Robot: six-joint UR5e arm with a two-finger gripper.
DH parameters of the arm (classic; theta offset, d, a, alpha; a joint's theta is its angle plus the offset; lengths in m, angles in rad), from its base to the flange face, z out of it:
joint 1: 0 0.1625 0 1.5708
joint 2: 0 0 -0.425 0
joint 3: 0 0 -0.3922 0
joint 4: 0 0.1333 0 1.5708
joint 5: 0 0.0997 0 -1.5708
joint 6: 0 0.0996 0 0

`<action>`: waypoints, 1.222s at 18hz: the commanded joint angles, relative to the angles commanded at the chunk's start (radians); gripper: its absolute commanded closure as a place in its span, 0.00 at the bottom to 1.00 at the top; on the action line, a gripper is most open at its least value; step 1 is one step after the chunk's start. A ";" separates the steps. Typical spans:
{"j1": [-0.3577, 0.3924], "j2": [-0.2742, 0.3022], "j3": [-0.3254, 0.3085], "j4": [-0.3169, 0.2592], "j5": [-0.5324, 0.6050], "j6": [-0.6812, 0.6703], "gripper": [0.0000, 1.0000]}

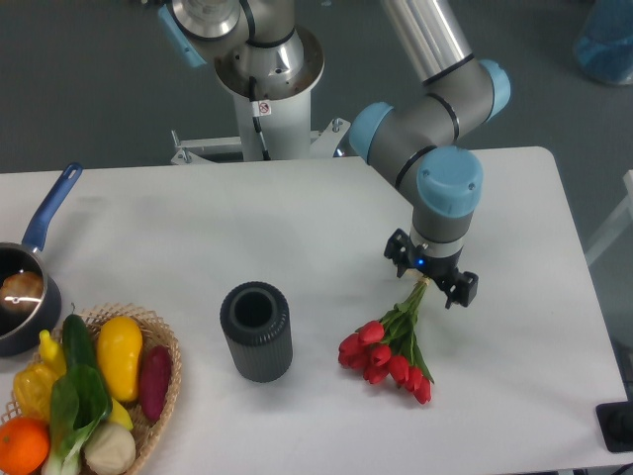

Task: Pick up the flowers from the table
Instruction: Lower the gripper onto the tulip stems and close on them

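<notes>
At the far left edge of the large white smooth tabletop (pixel 297 208) sits a dark saucepan with a blue handle (pixel 25 287), well to the left of the dark ribbed cylindrical vase (pixel 256 331); something pale and brownish lies inside the pan, too cut off to identify. Below the pan, still left of the vase, a shallow woven wicker basket (pixel 166 381) holds a yellow squash-like vegetable (pixel 119 356), a dark green cucumber (pixel 77 344), a purple-red sweet potato (pixel 154 382), green leafy vegetables (pixel 79 406), a yellow pepper (pixel 32 388), an orange fruit (pixel 22 444) and a pale round onion-like bulb (pixel 109 447). The vase stands upright on the table, its open mouth facing up and dark within; no contents can be made out.

Right of the vase, apart from it, the small bunch of red tulips with green leaves and pale green stems (pixel 388 361) lies flat on the table, red heads pointing down and toward the vase, stems running up and away to the right. The black two-finger gripper (pixel 431 271) of the grey and light-blue arm hangs at the stem ends, right of and above the vase. Its fingers stand spread on either side of the stems, not clamped on them.
</notes>
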 joint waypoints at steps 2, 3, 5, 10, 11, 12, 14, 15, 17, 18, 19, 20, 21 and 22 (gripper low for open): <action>-0.011 -0.019 0.006 0.002 -0.005 -0.017 0.00; -0.012 -0.023 0.006 0.002 -0.015 -0.017 0.00; -0.012 -0.040 0.005 0.002 -0.034 -0.017 0.00; -0.003 -0.055 0.045 0.005 -0.138 -0.007 0.01; 0.000 -0.052 0.046 0.005 -0.152 -0.006 0.09; 0.000 -0.049 0.046 0.005 -0.152 -0.008 0.17; 0.008 -0.043 0.049 0.005 -0.158 -0.014 0.22; 0.008 -0.045 0.052 0.005 -0.166 -0.013 0.29; 0.008 -0.045 0.052 0.005 -0.169 -0.013 0.56; 0.008 -0.045 0.052 0.005 -0.169 -0.010 0.76; 0.008 -0.046 0.052 0.006 -0.169 -0.007 0.86; 0.006 -0.048 0.054 0.006 -0.167 -0.006 0.93; 0.006 -0.046 0.054 0.006 -0.167 -0.008 1.00; 0.008 -0.046 0.055 0.006 -0.169 -0.008 1.00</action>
